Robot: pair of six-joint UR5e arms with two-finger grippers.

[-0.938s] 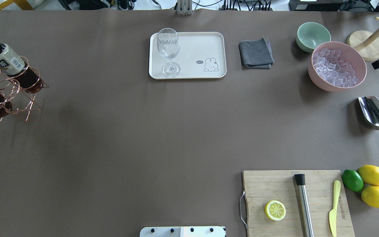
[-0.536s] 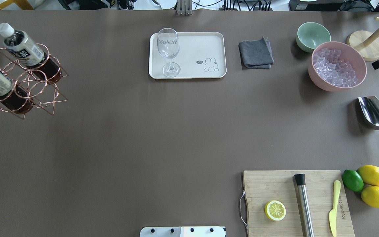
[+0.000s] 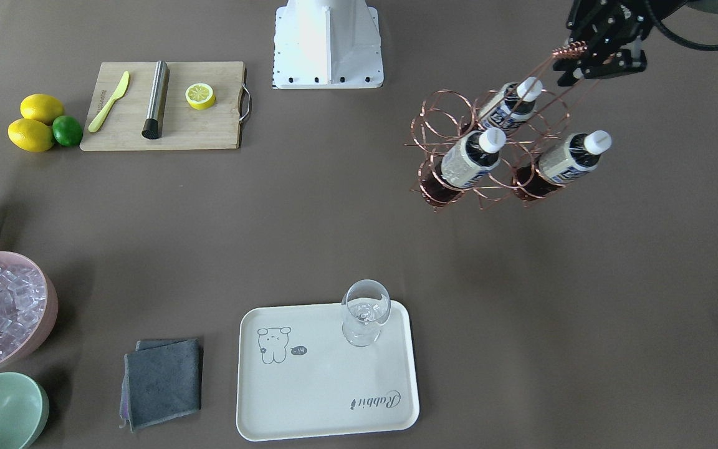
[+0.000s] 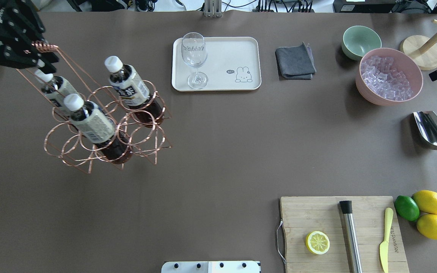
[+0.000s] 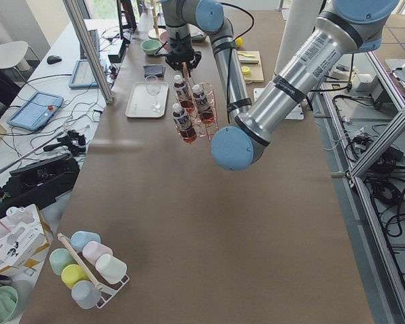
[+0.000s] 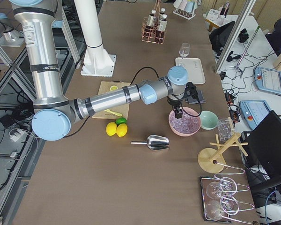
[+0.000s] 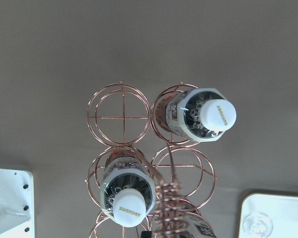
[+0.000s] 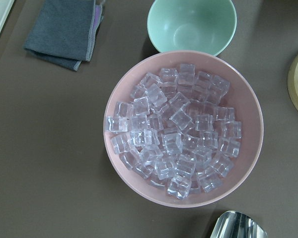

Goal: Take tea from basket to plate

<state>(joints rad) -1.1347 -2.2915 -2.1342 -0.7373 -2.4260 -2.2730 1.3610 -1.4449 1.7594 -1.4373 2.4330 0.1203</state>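
My left gripper (image 4: 36, 51) is shut on the coiled handle of the copper wire basket (image 4: 104, 136), which hangs from it over the table's left part. It also shows in the front view (image 3: 589, 59). Three tea bottles stand in the basket's ring cells: one (image 4: 129, 91) nearest the plate, one (image 4: 93, 121) in front, one (image 4: 53, 89) under the handle. The left wrist view looks down on two white caps (image 7: 216, 115). The cream plate (image 4: 226, 53) lies at the far middle. My right gripper (image 6: 179, 110) hovers over the pink bowl; I cannot tell if it is open.
A wine glass (image 4: 194, 57) stands on the plate's left end. A grey cloth (image 4: 295, 61), a green bowl (image 4: 360, 40) and a pink bowl of ice (image 4: 389, 76) lie to the right. A metal scoop (image 4: 433, 131), a cutting board (image 4: 340, 231) and lemons (image 4: 431, 214) are near right.
The basket with its bottles has moved right, from the left edge towards the table's middle. The left gripper holding its handle has come into the overhead view.
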